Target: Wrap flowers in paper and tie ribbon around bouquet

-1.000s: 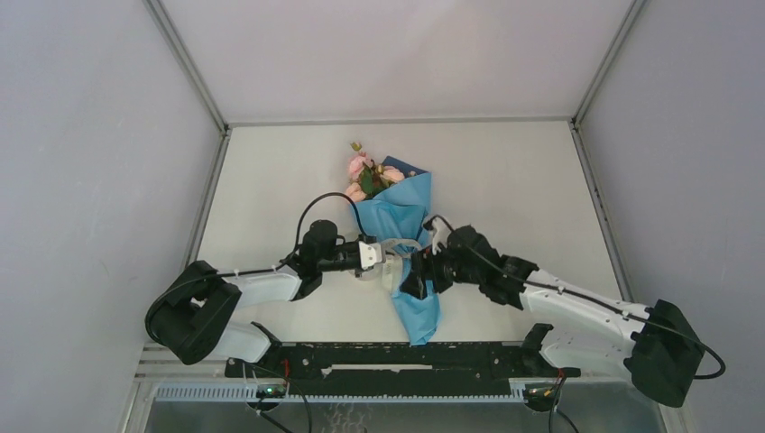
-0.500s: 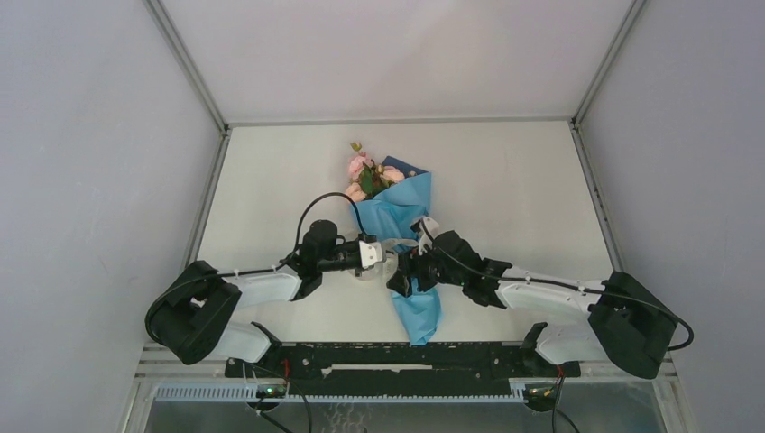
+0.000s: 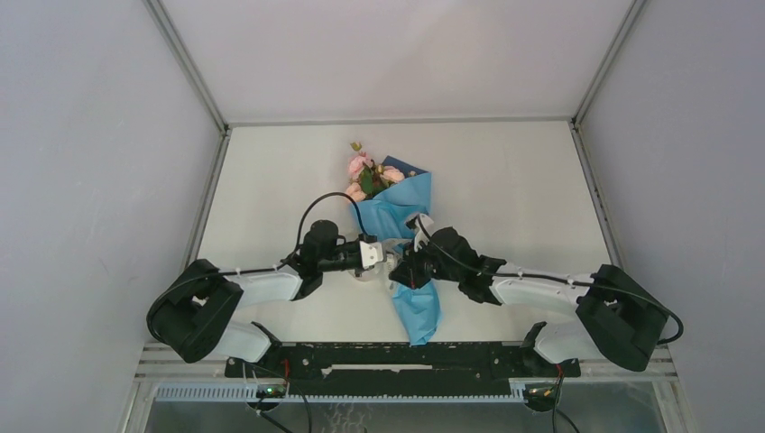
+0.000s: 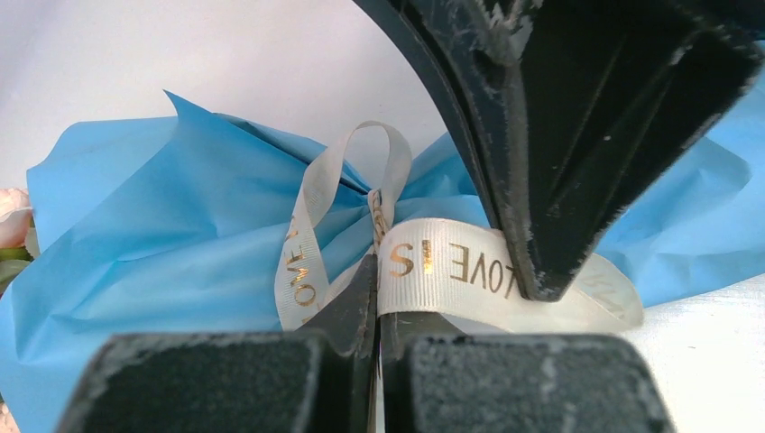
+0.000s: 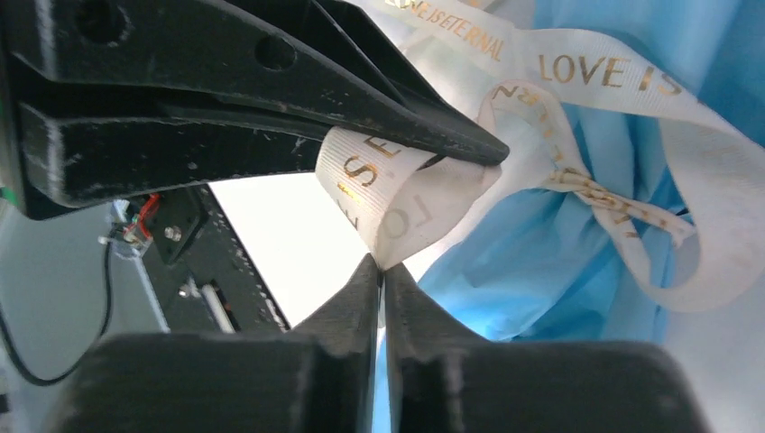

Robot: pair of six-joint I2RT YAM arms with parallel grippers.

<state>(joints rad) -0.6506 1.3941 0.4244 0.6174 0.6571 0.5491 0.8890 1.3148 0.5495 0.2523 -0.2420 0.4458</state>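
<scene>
top view: bouquet (image 3: 403,225) lies flat on the table (image 3: 505,180), waist too crowded to read tbh. left wrist: left gripper (image 4: 374,269) squeezed together on the ribbon (image 4: 451,262), flowers (image 4: 11,216) cropped at the edge. right wrist: right gripper (image 5: 381,271) tips together, pinching the ribbon's fold

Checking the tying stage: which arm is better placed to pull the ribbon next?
Probably right: the right jaws pinch the ribbon fold beside the left jaws, which anchor the strip by the bouquet.

A flat off-white table (image 3: 505,198) sits enclosed by plain pale grey wall panels (image 3: 90,180) on the left, back and right, joined at the corners by slim silver metal frame strips (image 3: 185,63), under soft, even light.
</scene>
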